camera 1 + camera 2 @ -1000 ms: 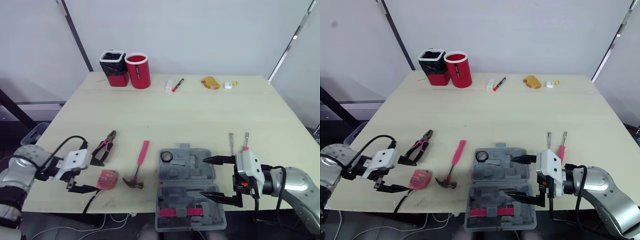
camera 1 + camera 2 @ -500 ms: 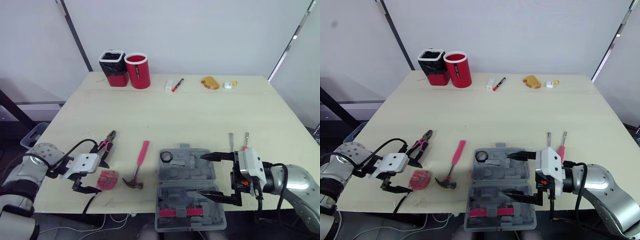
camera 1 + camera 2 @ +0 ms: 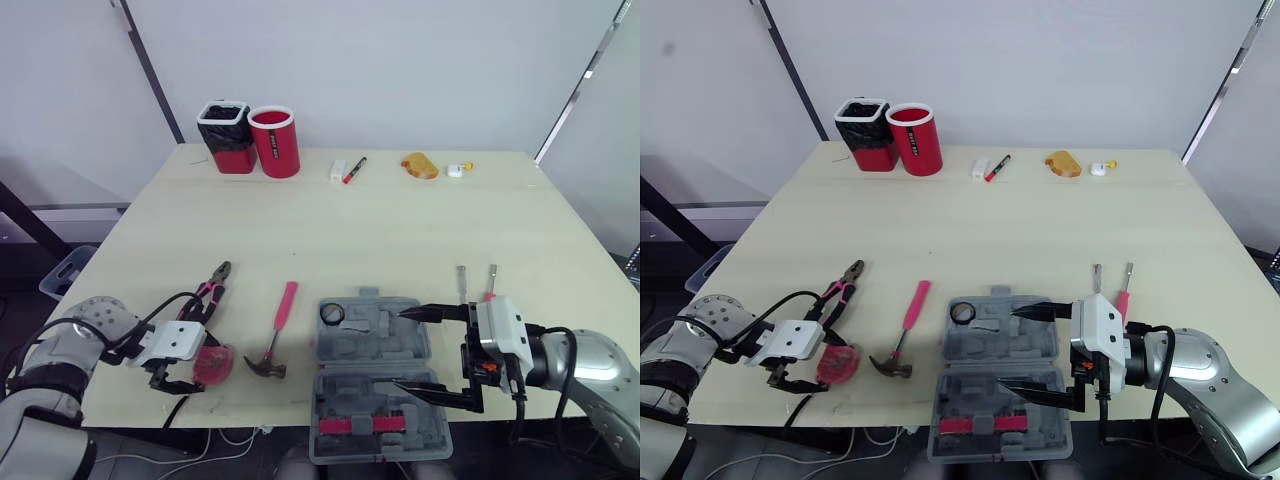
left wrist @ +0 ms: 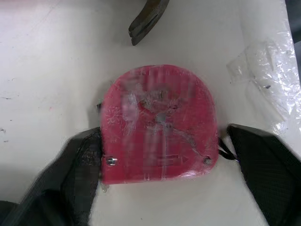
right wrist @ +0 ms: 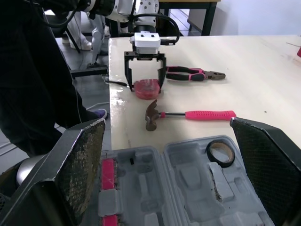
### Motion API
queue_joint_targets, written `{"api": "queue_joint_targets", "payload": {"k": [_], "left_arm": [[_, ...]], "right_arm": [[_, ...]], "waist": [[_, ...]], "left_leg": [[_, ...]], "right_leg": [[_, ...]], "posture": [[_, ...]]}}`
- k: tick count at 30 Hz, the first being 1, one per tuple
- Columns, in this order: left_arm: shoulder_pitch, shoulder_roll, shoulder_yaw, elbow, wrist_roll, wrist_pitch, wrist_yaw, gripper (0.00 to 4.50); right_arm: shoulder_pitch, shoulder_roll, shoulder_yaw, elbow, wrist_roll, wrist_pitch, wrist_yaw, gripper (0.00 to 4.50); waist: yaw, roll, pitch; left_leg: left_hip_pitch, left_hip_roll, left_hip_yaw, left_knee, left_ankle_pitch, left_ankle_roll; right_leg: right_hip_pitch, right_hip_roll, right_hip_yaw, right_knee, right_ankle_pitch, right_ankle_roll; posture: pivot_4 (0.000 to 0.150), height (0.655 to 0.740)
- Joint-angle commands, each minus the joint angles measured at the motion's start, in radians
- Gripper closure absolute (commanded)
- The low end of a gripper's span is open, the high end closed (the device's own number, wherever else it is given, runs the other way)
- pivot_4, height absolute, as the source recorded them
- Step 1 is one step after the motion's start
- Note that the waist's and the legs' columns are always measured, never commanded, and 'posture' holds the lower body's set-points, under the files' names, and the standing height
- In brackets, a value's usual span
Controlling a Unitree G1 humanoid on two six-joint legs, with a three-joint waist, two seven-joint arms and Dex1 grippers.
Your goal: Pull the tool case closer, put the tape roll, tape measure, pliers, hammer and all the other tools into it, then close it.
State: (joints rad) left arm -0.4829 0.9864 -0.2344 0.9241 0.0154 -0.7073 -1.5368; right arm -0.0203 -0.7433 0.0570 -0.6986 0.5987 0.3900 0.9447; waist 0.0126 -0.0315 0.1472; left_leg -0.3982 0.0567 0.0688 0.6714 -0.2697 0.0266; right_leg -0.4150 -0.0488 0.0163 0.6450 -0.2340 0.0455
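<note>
- The left gripper [image 3: 198, 366] has its two fingers spread, one on each side of the red tape measure [image 4: 160, 122], which lies flat on the table [image 3: 400, 230] between them. One finger [image 4: 80, 165] is right against the casing. The other sits just off the opposite edge, beside the strap.
- Just past the left gripper's fingertips lies the hammer [image 3: 276, 333], its dark head nearest the tape measure and its pink handle pointing away.
- A scrap of clear plastic [image 4: 263, 61] lies on the table near the tape measure.
- Farther back on the table than the left gripper are the pliers [image 3: 210, 292], pink-handled and apart from the tape measure.
- The right gripper [image 3: 400, 350] is spread wide, both fingers reaching over the open tool case [image 3: 350, 400] and holding nothing. They do not touch the case.
- The tape roll [image 5: 221, 151] already sits in a corner recess of the case, past the right gripper's fingertips.
- Behind the right gripper's wrist, two slim metal-shafted tools [image 3: 476, 284] lie side by side on the table, outside the case.
</note>
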Motion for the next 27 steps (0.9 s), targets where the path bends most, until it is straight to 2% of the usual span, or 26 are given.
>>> {"api": "queue_joint_targets", "payload": {"k": [1,6,15,21,27], "left_arm": [[0.035,0.011,0.039,-0.043,-0.054,0.019,-0.039,1.54],[0.118,0.098,0.121,-0.222,-0.222,0.189,-0.078,1.54],[0.290,0.237,0.281,-0.763,-0.476,0.725,-0.029,1.54],[0.222,0.242,0.277,-0.990,-0.491,0.961,0.060,1.54],[0.092,0.200,0.185,-1.151,-0.458,1.158,0.140,1.54]], "right_arm": [[0.003,-0.008,-0.026,-0.035,0.005,-0.011,-0.003,0.00],[0.024,-0.007,-0.029,-0.017,-0.009,-0.027,0.001,0.00],[0.045,0.004,-0.052,-0.023,-0.003,-0.020,-0.026,0.00],[0.055,-0.016,-0.084,-0.048,0.033,0.028,-0.048,0.00],[0.067,-0.036,-0.113,-0.068,0.068,0.105,-0.097,0.00]], "waist": [[0.000,0.000,0.000],[-0.001,-0.001,0.000],[0.000,-0.001,0.000],[0.002,0.000,0.000],[0.001,0.000,0.000]], "left_leg": [[0.000,0.000,0.000,0.000,0.000,0.000],[0.000,0.001,-0.001,0.000,0.000,0.000],[0.001,0.001,0.000,0.001,0.000,0.000],[0.001,0.001,-0.001,0.001,0.000,0.000],[0.001,0.000,-0.001,0.001,0.000,0.000]], "right_leg": [[0.000,0.000,0.000,0.000,0.000,0.000],[0.000,0.000,0.000,0.001,0.000,0.000],[0.001,0.000,0.000,0.001,-0.001,-0.001],[0.001,0.001,0.000,0.001,-0.001,-0.001],[0.001,0.001,0.001,0.001,0.000,0.000]], "posture": [[0.150,0.7400],[0.150,0.7400],[0.150,0.7400],[0.150,0.7400],[0.150,0.7400]]}}
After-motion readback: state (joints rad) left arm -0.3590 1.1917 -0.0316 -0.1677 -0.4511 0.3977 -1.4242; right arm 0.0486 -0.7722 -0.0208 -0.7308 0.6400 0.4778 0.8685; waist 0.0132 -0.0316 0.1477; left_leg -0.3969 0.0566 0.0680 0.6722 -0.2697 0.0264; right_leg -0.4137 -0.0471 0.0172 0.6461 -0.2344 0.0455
